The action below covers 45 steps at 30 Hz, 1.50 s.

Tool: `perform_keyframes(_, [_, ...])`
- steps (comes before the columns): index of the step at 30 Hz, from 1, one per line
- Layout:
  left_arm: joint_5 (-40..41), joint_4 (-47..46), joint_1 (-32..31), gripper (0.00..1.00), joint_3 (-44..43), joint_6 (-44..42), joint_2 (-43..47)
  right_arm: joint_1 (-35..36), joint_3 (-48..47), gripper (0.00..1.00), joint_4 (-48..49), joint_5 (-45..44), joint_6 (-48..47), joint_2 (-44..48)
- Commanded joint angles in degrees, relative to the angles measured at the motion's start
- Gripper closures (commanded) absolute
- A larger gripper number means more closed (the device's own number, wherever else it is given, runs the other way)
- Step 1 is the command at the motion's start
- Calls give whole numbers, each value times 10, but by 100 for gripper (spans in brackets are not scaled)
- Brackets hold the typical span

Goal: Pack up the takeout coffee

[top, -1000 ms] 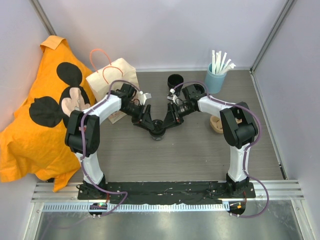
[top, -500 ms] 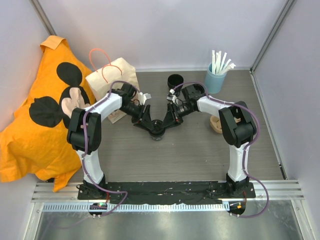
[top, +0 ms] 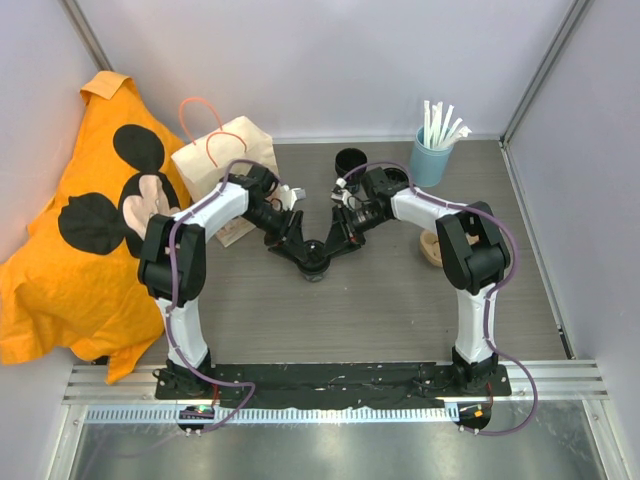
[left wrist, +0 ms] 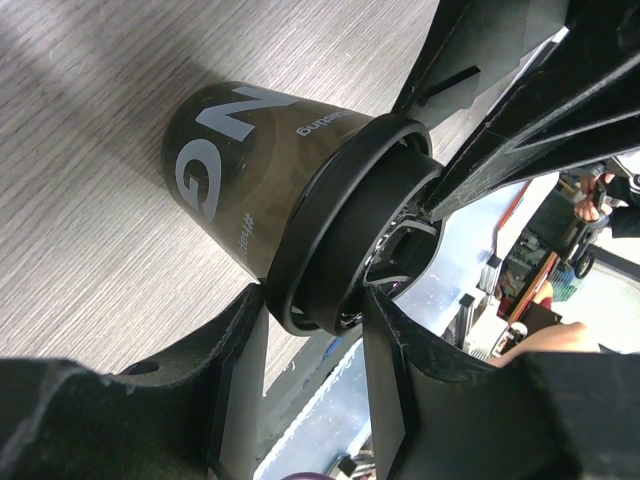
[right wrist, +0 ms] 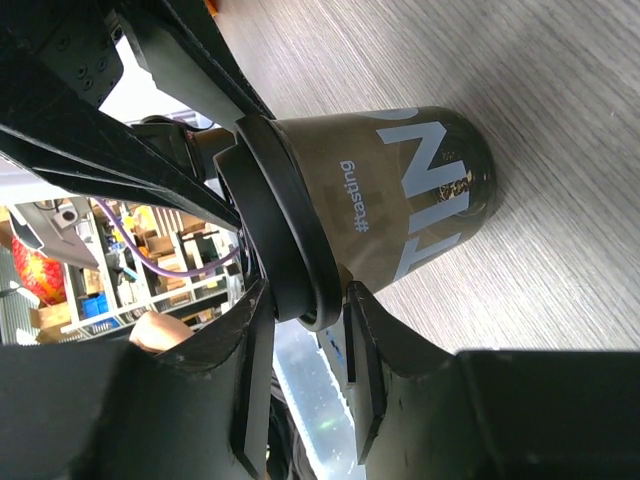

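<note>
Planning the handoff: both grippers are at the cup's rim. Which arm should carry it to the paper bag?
Probably left. The paper bag stands at the left rear, beside the left gripper; the right gripper would have to reach across the takeout coffee.

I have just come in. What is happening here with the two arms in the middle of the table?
Both arms meet at one takeout coffee standing on the table between them. The right gripper clasps its dark rim from one side; the left gripper straddles the same rim opposite, though whether it pinches is unclear. The paper bag sits far left; the cup is not yet in it.
</note>
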<state>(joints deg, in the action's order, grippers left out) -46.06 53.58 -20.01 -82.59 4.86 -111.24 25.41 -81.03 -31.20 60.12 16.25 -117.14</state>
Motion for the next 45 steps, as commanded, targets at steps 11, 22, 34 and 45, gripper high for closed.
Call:
perform_keyframes(11, [228,-47,-28,60,34,-64,-66,39,0,36,-11,-155,-52,-37])
perform_keyframes(22, [229,-49,-18,55,16,-53,-66,36,-15,60,-17,-133,-57,-35])
perform_keyframes(34, [171,-48,1,48,1,-52,-50,33,-20,68,-17,-101,-62,-34])
perform_keyframes(45, [144,-49,9,47,1,-54,-35,28,-32,48,-25,-102,-67,-22])
